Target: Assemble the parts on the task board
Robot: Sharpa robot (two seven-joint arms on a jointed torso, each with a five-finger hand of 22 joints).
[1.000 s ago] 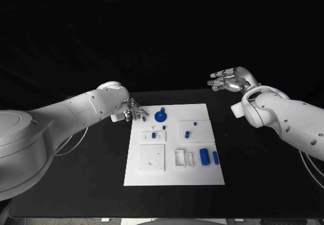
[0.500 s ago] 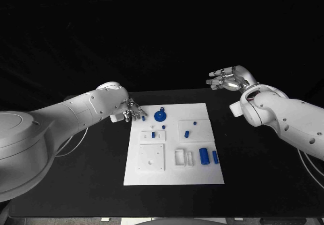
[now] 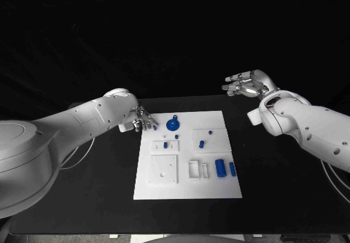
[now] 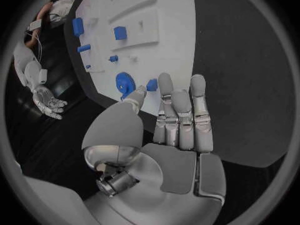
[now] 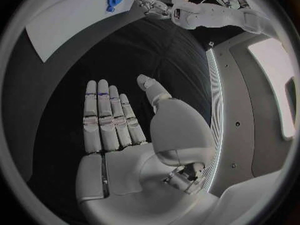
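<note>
Head view: the white task board (image 3: 186,187) was seen flat mid-table (image 3: 87,202), dotted with small blue parts (image 3: 220,167). Left hand (image 3: 140,121) was hovered at its far corner, fingers spread, nothing held; right hand (image 3: 247,84) was raised, empty too.

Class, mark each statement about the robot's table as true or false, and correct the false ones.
1. The left hand is at the far left corner of the board. True.
2. The right hand holds a blue part. False: it is open and holds nothing, raised beyond the table's far edge.
3. A round blue disc lies near the board's far edge. True.
4. The board is black. False: it is white, on a black table.
5. A blue cylinder lies on the board's right side. True.
</note>
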